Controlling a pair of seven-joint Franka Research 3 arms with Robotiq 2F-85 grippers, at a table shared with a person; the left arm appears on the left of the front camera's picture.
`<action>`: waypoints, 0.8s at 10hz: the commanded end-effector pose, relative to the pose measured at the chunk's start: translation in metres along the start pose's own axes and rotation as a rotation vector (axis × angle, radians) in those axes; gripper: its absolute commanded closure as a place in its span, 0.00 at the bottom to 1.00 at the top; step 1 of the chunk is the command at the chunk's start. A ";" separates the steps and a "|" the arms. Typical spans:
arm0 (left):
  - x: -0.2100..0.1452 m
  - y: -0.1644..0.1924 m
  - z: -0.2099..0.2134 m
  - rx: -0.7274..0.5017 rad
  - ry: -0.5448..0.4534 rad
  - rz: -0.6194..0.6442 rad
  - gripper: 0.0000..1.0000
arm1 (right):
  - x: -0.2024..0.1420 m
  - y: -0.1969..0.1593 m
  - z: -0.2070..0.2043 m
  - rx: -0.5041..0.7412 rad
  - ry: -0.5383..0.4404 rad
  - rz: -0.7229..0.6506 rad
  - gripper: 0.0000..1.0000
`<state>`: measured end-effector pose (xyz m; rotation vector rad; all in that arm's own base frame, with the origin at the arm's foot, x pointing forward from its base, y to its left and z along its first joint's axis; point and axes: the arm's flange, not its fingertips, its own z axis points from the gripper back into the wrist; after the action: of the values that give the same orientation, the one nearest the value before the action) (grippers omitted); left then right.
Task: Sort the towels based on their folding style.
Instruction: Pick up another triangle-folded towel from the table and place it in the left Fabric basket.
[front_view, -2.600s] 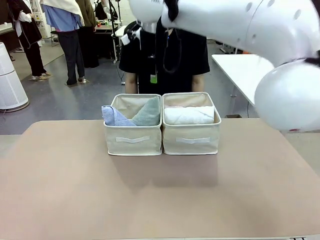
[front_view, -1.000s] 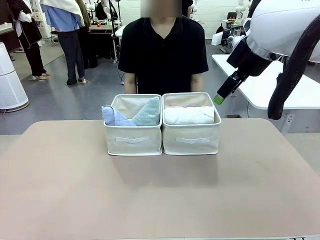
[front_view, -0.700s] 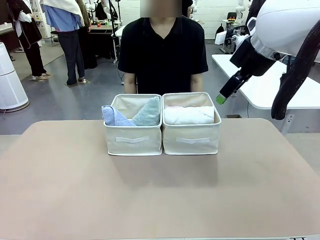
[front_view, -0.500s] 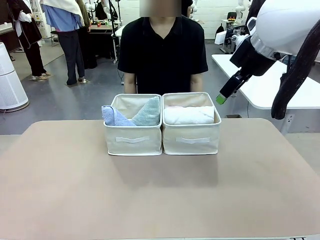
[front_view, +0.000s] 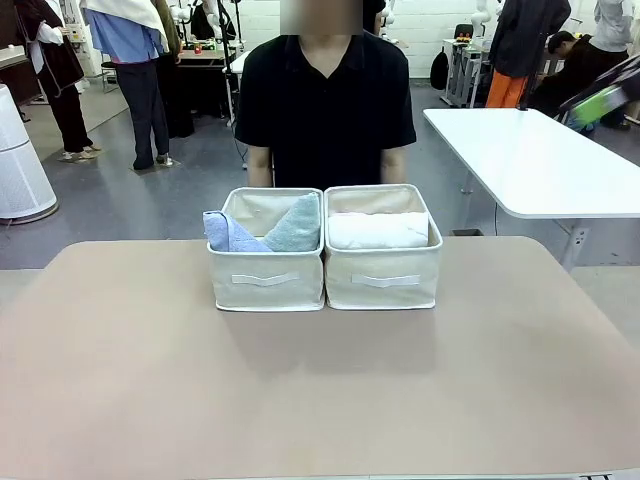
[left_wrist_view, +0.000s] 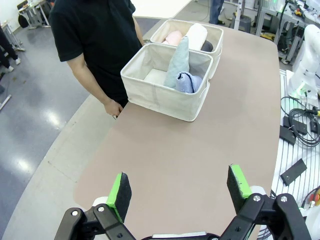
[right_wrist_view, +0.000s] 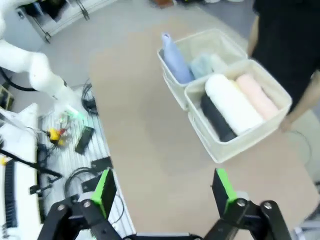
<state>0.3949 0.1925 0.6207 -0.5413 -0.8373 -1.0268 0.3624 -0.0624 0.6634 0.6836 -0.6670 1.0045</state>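
Nearby, towels (front_view: 376, 230) inside two bins (front_view: 380, 280).

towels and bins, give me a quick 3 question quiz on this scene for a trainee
1. True or false: the light blue cone towel and the grey-green cone towel share one bin.
2. Multiple choice: in the right wrist view, which rolled towel lies between the dark grey roll and the pink roll? A) yellow B) white C) light blue
3. Short answer: how do the jaws of the left gripper and the right gripper stand?

Key
1. True: both stand in the left bin.
2. B: the white roll, in the right bin.
3. Both open, holding nothing, above the table.
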 end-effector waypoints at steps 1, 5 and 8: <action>0.000 -0.002 -0.003 0.016 -0.009 -0.006 0.00 | -0.019 -0.049 0.016 0.061 -0.102 -0.044 0.00; 0.000 -0.002 -0.003 0.016 -0.009 -0.006 0.00 | -0.059 -0.075 0.031 0.003 -0.183 0.081 0.00; 0.000 -0.002 -0.003 0.016 -0.009 -0.006 0.00 | -0.076 -0.075 0.036 0.008 -0.199 0.139 0.00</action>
<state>0.3950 0.1924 0.6207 -0.5413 -0.8371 -1.0271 0.4000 -0.1566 0.6188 0.7366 -0.8707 1.0645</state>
